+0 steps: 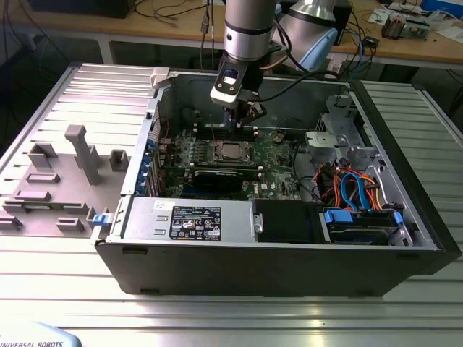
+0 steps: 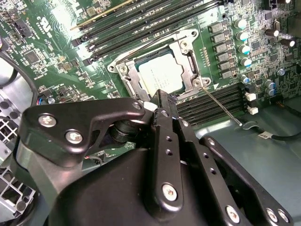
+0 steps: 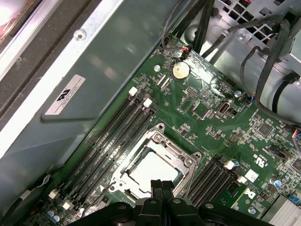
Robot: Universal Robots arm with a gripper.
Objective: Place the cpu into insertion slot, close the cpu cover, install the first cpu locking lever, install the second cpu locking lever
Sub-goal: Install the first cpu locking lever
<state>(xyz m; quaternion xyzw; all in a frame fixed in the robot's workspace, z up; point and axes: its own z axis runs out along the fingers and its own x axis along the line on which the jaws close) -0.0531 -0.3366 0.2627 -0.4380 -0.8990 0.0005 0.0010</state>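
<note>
The cpu (image 2: 161, 75) lies flat in the socket on the green motherboard, its silvery top showing through the window of the cpu cover (image 2: 188, 59), which lies down around it. In the first wrist view the cpu (image 3: 151, 170) and cpu cover (image 3: 162, 141) sit just past my fingertips. My gripper (image 2: 163, 98) hovers above the socket's edge, fingers shut together with nothing between them. A thin locking lever (image 2: 221, 106) slants out from the socket's corner over the memory slots. In the exterior view the gripper (image 1: 246, 118) hangs above the cpu (image 1: 231, 152) inside the open case.
A long black card (image 1: 221, 177) lies next to the socket. Memory slots (image 2: 141, 19) flank it on both sides. The power supply (image 1: 188, 217) and a bundle of cables (image 1: 354, 188) fill the case's near side. Grey fixtures (image 1: 83, 152) stand at the exterior view's left.
</note>
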